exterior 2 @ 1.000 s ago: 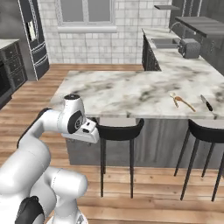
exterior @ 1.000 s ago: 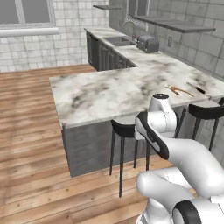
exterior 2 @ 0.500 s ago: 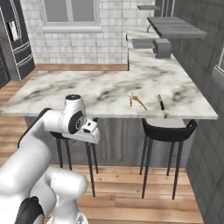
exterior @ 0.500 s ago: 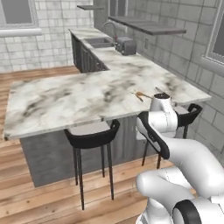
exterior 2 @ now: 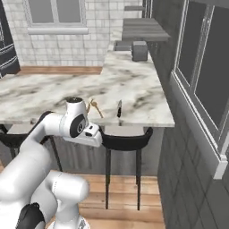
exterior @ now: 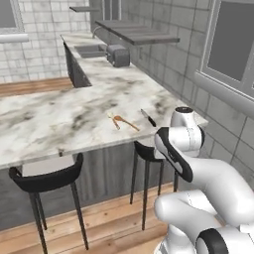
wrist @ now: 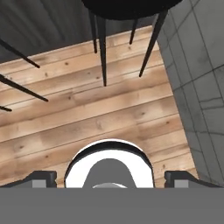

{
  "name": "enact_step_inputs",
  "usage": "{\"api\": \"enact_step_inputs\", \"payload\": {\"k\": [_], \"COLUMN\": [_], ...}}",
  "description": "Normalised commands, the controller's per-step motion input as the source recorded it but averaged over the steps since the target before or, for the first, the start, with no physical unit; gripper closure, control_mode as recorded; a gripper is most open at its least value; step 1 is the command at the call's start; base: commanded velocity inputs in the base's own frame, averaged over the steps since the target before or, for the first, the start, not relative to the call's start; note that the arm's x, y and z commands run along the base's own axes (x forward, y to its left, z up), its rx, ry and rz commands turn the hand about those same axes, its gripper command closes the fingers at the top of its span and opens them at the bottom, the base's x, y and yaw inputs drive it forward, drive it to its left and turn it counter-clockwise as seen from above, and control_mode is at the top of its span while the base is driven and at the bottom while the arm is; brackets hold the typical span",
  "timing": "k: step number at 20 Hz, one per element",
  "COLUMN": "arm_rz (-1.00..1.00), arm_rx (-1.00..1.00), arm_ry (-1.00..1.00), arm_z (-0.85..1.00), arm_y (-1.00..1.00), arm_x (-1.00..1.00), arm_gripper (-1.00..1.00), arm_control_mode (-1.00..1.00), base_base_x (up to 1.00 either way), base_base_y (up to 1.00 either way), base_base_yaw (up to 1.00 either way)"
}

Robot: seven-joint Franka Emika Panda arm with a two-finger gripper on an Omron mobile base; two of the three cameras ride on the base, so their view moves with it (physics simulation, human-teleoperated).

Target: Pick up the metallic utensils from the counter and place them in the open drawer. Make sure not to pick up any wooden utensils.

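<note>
On the broad white marble counter with grey-brown veining (exterior: 74, 116), near its front edge, two slim orange-brown wooden utensils (exterior: 123, 122) are lying side by side, and just to their right a slim dark-looking utensil (exterior: 148, 118) is resting apart from them. The right base view is showing the same group from the other side, the wooden pieces (exterior 2: 95, 108) left of the dark utensil (exterior 2: 119, 108), too small to tell its metal. Black bar stools (exterior: 47, 179) are standing under the counter's edge. The hand view is looking down at the wooden plank floor (wrist: 100, 118) and thin black stool legs (wrist: 102, 48), with the two-finger gripper (wrist: 109, 178) hanging empty, its dark fingertips (wrist: 41, 178) standing wide apart at the bottom corners.
</note>
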Motion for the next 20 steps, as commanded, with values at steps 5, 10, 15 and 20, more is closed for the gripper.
{"api": "enact_step_inputs", "payload": {"k": [5,10,15,20], "arm_rz": [0.0,0.0,0.0,0.0], "arm_rx": [0.0,0.0,0.0,0.0], "arm_ry": [0.0,0.0,0.0,0.0], "arm_z": [0.0,0.0,0.0,0.0], "arm_y": [0.0,0.0,0.0,0.0], "arm_x": [0.0,0.0,0.0,0.0], "arm_gripper": [-1.0,-1.0,-1.0,-1.0], "arm_control_mode": [1.0,1.0,1.0,1.0], "base_base_x": [0.81,0.83,0.8,0.55], "base_base_y": [-0.7,-0.2,0.17,0.26], "base_base_yaw": [0.08,0.07,0.06,0.01]}}
